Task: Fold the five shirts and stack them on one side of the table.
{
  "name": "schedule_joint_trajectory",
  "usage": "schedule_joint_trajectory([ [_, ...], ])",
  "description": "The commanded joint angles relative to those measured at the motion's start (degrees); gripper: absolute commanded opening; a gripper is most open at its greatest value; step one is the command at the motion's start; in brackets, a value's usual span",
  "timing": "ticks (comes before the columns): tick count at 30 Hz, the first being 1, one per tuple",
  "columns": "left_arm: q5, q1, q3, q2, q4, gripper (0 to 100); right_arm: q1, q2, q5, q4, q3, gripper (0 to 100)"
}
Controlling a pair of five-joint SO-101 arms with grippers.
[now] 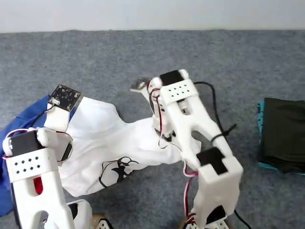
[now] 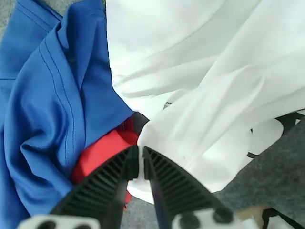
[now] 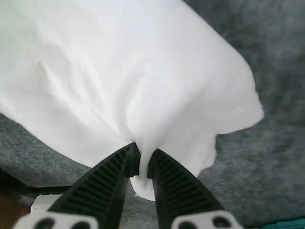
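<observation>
A white shirt (image 1: 112,143) with a black print lies crumpled across the grey table between the two arms. My left gripper (image 2: 139,153) is shut on an edge of the white shirt (image 2: 209,95), over a blue shirt (image 2: 52,105) and a red shirt (image 2: 102,152) beneath. My right gripper (image 3: 141,156) is shut on a pinched fold of the white shirt (image 3: 119,71), just above the table. In the high view the blue shirt (image 1: 14,138) spreads at the left edge under the left arm. A folded dark shirt (image 1: 283,133) rests on a teal one at the right edge.
The grey carpet-like table top (image 1: 119,52) stretches bare across the back. The folded stack sits at the right edge, apart from the arms. Cables hang along the right arm (image 1: 205,143).
</observation>
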Motion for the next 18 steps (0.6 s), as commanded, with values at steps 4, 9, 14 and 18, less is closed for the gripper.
schedule_joint_trajectory([
  [4, 0.53, -0.09, -1.27, -0.97, -0.88, 1, 5.58, -11.56, 1.67, 2.42, -0.79, 1.0],
  [9, 3.25, 0.09, -6.46, -0.97, -0.79, 1, 8.40, -16.04, 1.67, 2.42, -0.79, 1.7],
  [14, 4.57, 2.29, -8.22, -0.79, -2.02, 2, 7.08, -12.00, 1.58, 2.33, -0.44, 8.3],
  [18, 4.66, 4.40, -8.22, -0.88, -1.49, 2, 6.11, -4.09, 1.67, 2.24, -0.88, 4.3],
])
